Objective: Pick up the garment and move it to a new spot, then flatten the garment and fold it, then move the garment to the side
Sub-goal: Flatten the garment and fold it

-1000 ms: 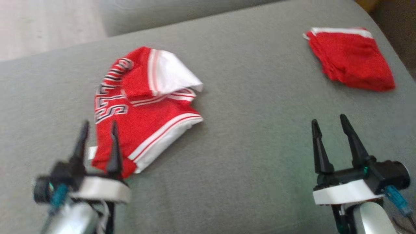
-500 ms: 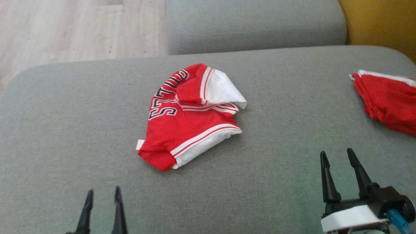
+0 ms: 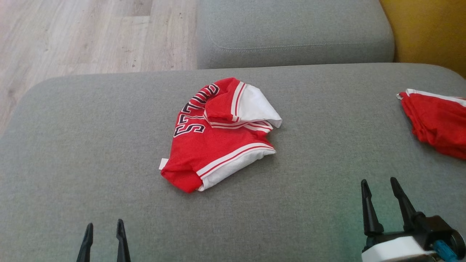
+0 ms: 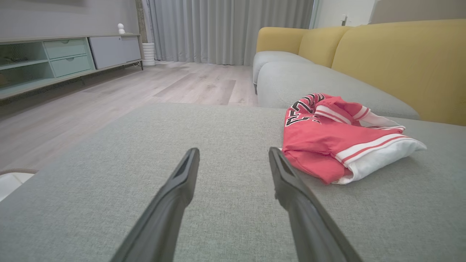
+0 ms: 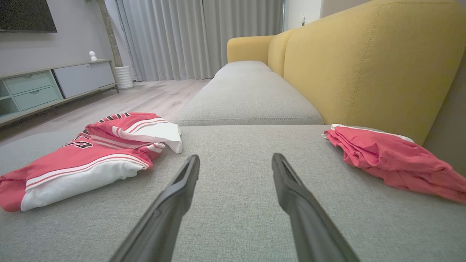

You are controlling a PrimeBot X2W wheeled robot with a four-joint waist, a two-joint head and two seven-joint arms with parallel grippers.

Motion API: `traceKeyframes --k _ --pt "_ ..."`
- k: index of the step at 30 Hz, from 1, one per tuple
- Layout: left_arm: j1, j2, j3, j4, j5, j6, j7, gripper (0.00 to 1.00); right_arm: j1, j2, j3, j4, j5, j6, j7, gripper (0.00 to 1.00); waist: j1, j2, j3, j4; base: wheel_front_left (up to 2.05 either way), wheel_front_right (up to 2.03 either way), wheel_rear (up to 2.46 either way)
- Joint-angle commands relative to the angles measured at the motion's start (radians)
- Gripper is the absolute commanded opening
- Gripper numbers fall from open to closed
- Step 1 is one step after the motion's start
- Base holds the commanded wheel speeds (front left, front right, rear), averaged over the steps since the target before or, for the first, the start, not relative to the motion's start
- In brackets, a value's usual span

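**While the left tool and right tool stand open, the garment lies mid-cushion**

With nothing gripped by either arm, the red garment is seen bunched on the middle of the grey sofa cushion. Its white-striped hems are turned to the right, and black-and-white lettering is shown on its far left part. The left tool is seen at the lower left, fingers spread and empty, apart from the garment's nearest corner. The right tool is seen at the lower right, likewise spread and empty, well apart from the garment. A second red cloth is laid at the cushion's right edge, near the yellow backrest. A pale wooden floor is seen beyond the cushion.
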Motion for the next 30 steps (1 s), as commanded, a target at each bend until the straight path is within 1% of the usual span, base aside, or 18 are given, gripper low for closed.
traceKeyframes --k 1,11,23,27,30 --pt "-0.027 -0.016 0.054 -0.02 0.017 -0.017 -0.01 1.0 -0.022 -0.005 0.025 -0.025 0.009 0.007 0.0 1.0 0.0 -0.0001 0.0 -0.006 0.0 0.0 0.0" --pt "-0.03 -0.057 0.109 -0.008 0.07 -0.093 -0.01 1.0 -0.03 -0.005 0.044 -0.014 0.016 0.007 0.0 1.0 0.0 -0.0001 0.003 -0.016 0.0 0.0 0.0" --pt "-0.037 -0.08 0.145 0.004 0.099 -0.135 -0.01 1.0 -0.04 -0.005 0.05 -0.012 0.014 0.007 0.0 1.0 0.0 -0.0001 0.008 -0.032 0.0 0.0 0.0" --pt "-0.059 -0.084 0.127 -0.022 0.12 -0.148 -0.01 1.0 -0.049 -0.005 0.063 -0.016 0.011 0.007 0.0 1.0 0.0 -0.0001 0.015 -0.06 0.0 0.0 0.0" --pt "-0.104 -0.087 0.066 -0.038 0.142 -0.168 -0.01 1.0 -0.062 -0.005 0.078 -0.022 0.008 0.007 0.0 1.0 0.0 -0.0001 0.024 -0.094 0.0 0.0 0.0"
